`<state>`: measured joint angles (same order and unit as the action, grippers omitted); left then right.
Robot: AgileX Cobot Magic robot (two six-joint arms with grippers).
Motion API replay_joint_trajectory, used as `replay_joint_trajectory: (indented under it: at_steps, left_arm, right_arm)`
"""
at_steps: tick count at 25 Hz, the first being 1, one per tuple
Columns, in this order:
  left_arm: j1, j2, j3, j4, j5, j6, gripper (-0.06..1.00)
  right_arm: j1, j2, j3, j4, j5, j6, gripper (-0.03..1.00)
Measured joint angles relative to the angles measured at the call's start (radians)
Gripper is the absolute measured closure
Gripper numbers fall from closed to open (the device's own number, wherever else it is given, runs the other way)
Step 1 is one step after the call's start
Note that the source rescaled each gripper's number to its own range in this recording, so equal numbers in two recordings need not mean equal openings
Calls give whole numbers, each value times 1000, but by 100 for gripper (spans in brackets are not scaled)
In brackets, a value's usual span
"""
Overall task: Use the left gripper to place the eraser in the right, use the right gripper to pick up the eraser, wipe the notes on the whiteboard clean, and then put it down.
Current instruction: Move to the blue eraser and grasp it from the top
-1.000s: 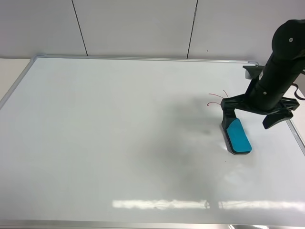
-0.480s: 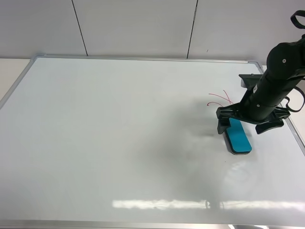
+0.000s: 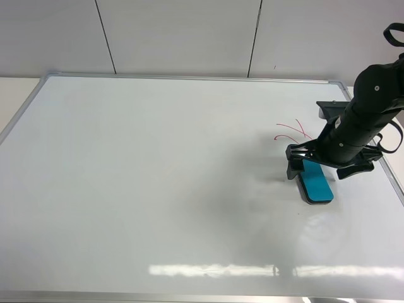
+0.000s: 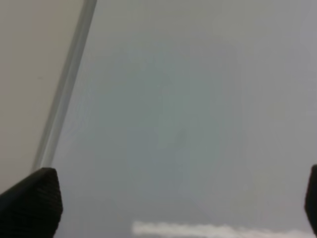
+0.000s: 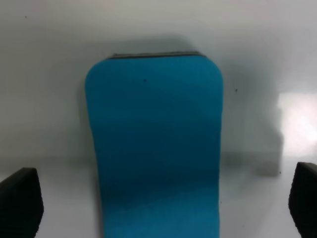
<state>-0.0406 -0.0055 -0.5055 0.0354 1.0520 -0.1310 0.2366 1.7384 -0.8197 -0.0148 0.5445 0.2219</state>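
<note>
**Right gripper astride the eraser, not gripping**

- Eraser (image 3: 315, 182): blue block, lies flat on the whiteboard (image 3: 158, 177) near the right edge of the table (image 3: 12, 95), roughly halfway between front and back edges. Long axis runs slantwise, near end angled toward the right edge. Thin dark felt layer shows at its far end in the right wrist view (image 5: 156, 148).
- Right gripper (image 3: 323, 170): low over the eraser's far end, jaws spread wide, one finger (image 3: 295, 169) on each side of the block. Right wrist view shows clear white board between each black fingertip (image 5: 20, 203) and the blue sides, so no contact and nothing held.
- Notes (image 3: 291, 131): a few thin red curved strokes, just beyond the eraser toward the far right corner, partly behind the arm.
- Left gripper (image 4: 171, 201): out of the high view. Its own camera shows both fingertips at the picture's margins, far apart, with only bare board between (nothing in its grasp). The silver frame (image 4: 64, 94) and a strip of cream table run beside it; which edge this is, I cannot tell
</note>
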Motion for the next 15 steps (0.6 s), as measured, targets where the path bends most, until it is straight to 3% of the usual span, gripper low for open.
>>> replay_joint_trajectory:
  at_steps: [5, 6, 7, 8, 9, 10, 11, 15]
  left_arm:
    - [0, 0, 0, 0, 0, 0, -6]
    - [0, 0, 0, 0, 0, 0, -6]
    - [0, 0, 0, 0, 0, 0, -6]
    - [0, 0, 0, 0, 0, 0, -6]
    - [0, 0, 0, 0, 0, 0, -6]
    - [0, 0, 0, 0, 0, 0, -6]
    - [0, 0, 0, 0, 0, 0, -6]
    - [0, 0, 0, 0, 0, 0, -6]
  right_arm:
    - [0, 0, 0, 0, 1, 0, -3]
    - [0, 2, 0, 0, 2, 3, 4]
    - [0, 8, 0, 0, 7, 11, 19]
    - [0, 15, 0, 0, 15, 24, 43]
    - [0, 28, 0, 0, 34, 39, 83]
    - [0, 37, -1, 2, 45, 53, 97]
    - [0, 39, -2, 2, 46, 54, 90]
    - [5, 42, -5, 2, 51, 52, 92]
